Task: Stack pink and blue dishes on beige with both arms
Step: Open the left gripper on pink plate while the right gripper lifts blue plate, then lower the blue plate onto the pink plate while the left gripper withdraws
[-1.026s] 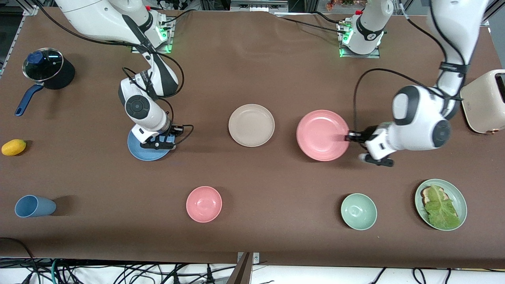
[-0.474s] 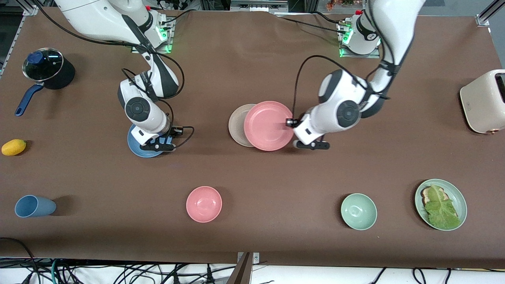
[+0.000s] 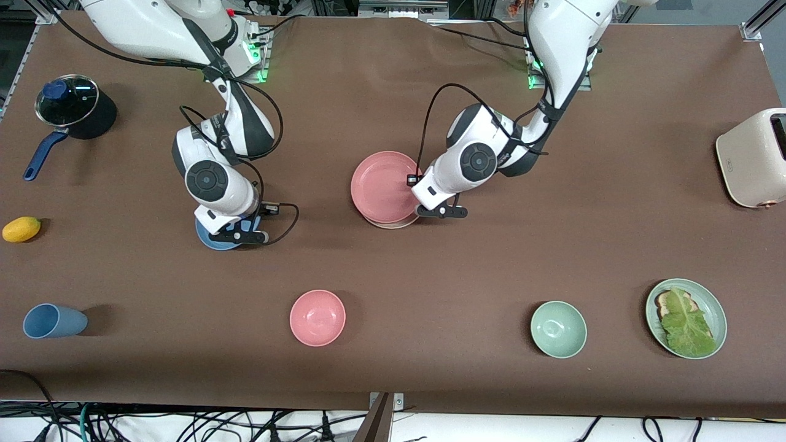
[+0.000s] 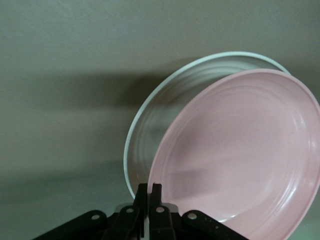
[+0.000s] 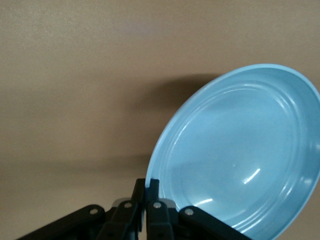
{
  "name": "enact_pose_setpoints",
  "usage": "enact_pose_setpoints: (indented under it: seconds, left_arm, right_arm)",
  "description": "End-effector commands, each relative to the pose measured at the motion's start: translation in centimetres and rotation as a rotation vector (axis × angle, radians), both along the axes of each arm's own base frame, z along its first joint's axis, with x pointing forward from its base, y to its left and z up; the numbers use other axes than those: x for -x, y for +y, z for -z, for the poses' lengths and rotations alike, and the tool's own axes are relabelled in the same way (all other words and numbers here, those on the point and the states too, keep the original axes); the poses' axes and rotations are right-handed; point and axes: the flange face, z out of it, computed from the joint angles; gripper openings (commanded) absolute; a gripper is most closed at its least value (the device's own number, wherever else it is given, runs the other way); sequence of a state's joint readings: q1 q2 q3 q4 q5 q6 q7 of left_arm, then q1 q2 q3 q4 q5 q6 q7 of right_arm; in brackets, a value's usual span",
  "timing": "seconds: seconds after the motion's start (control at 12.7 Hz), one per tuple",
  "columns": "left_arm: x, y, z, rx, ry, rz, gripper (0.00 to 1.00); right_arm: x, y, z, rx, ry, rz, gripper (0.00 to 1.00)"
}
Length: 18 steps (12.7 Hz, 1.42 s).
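Observation:
My left gripper [image 3: 412, 180] is shut on the rim of the pink plate [image 3: 382, 186] and holds it tilted over the beige plate [image 3: 394, 224]. In the front view only a sliver of the beige plate shows from under the pink one. The left wrist view shows the pink plate [image 4: 240, 155] overlapping the beige plate [image 4: 160, 115], with the gripper [image 4: 149, 192] pinching the pink rim. Toward the right arm's end, my right gripper [image 3: 245, 224] is shut on the rim of the blue plate [image 3: 212, 240], which is tilted and mostly hidden under the wrist. The right wrist view shows the blue plate [image 5: 235, 155] raised off the table, held by the gripper [image 5: 148, 187].
Nearer the front camera stand a blue cup [image 3: 52, 321], a pink bowl [image 3: 317, 317], a green bowl [image 3: 558, 329] and a green plate with lettuce [image 3: 657, 322]. A lidded pot [image 3: 67, 105] and a yellow fruit [image 3: 21, 229] are at the right arm's end. A cream toaster [image 3: 752, 158] is at the left arm's end.
My left arm has carried the pink plate from the left arm's end to over the beige plate, now almost covering it. My right gripper has tipped the blue plate up and shifted slightly.

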State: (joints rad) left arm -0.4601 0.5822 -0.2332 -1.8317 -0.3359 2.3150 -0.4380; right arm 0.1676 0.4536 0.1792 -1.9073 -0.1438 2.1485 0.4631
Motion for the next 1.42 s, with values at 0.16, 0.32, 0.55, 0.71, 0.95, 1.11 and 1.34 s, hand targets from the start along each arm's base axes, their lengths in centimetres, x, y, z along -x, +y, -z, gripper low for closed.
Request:
enact_pose_setpoints:
  seconds: [0.16,0.32,0.55,0.71,0.95,1.11,1.34]
  left_arm:
    - [-1.1,0.4,-1.8,0.008,-0.006,-0.023,1.0]
    - [-1.3,1.3,-5.2,0.002,0.014,-0.012,1.0]
    - [-2.9,5.3,-12.9,-0.08,-0.04,0.046,1.0]
    - [-4.1,8.2,-17.0,-0.175,-0.081,0.093,1.0]
    - [-6.8,14.0,-23.3,-0.289,-0.107,0.117,1.0]
    - [-8.3,19.5,-28.3,-0.31,-0.118,0.108,1.0]
    - [-8.1,28.3,-34.5,-0.285,-0.131,0.089,1.0]
  right_arm:
    - [-1.4,2.2,-4.1,0.019,0.036,0.005,0.0]
    - [-1.3,3.8,-4.7,0.014,0.021,0.024,0.0]
    - [-0.7,8.2,-6.1,0.011,-0.02,0.062,0.0]
    - [0.4,12.1,-6.7,-0.013,-0.03,0.071,0.0]
    - [2.0,19.1,-7.1,-0.052,-0.046,0.081,0.0]
    - [3.0,23.5,-7.0,-0.071,-0.061,0.08,0.0]
    - [5.0,29.2,-7.5,-0.104,-0.091,0.084,0.0]
